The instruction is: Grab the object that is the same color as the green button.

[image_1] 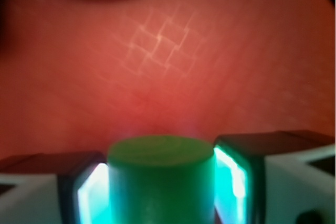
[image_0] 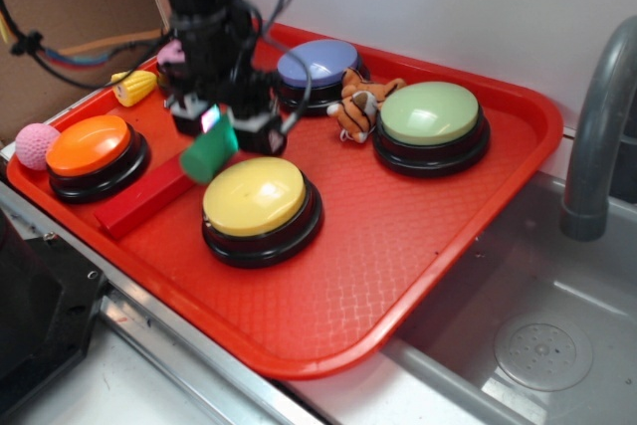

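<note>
My jaws are clenched on the green cylinder block (image_1: 161, 179), one pad (image_1: 231, 174) pressed against each side of it, and in the wrist view its flat round end faces up between them, lit with a green glow off the pads. From the exterior view the block (image_0: 209, 153) hangs tilted, clear of the red tray (image_0: 418, 236), just above the far end of the red rectangular block (image_0: 144, 199), which lies flat on the tray floor. It sits just left of the yellow dome button (image_0: 255, 196) and right of the orange dome button (image_0: 90, 144). The pale green dome button (image_0: 430, 112), the same colour family as what I hold, stands on its black base well apart, toward the tray's far right. Between it and the blue-purple dome button (image_0: 318, 62) lies a small tiger toy (image_0: 360, 105). A yellow corn-shaped toy (image_0: 134, 88) rests at the far left rim, and a pink knitted ball (image_0: 37, 144) sits just inside the tray's left corner. The tray spans a metal sink (image_0: 537, 345), with a grey faucet (image_0: 597, 126) rising on the right.
</note>
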`<action>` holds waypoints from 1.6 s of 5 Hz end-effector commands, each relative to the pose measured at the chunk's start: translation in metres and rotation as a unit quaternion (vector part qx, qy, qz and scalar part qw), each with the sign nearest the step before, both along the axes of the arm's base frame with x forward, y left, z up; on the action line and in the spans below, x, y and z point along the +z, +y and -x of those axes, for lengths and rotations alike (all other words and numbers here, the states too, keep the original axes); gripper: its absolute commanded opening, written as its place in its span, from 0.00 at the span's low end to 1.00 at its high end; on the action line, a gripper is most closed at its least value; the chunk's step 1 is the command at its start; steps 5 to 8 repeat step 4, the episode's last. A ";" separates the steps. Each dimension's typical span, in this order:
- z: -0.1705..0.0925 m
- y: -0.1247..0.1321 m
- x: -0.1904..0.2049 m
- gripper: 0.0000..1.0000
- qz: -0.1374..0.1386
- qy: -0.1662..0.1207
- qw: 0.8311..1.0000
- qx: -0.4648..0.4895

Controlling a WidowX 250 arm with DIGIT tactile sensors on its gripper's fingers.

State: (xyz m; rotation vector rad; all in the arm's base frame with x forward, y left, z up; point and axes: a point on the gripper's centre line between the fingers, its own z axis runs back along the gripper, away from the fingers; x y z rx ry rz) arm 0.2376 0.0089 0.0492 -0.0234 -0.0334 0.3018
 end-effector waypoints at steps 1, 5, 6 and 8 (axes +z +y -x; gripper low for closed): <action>-0.016 0.006 0.092 0.00 0.000 -0.029 0.999 -0.019; 0.001 0.013 0.130 0.00 -0.021 -0.012 0.999 -0.026; 0.001 0.013 0.130 0.00 -0.021 -0.012 0.999 -0.026; 0.001 0.013 0.130 0.00 -0.021 -0.012 0.999 -0.026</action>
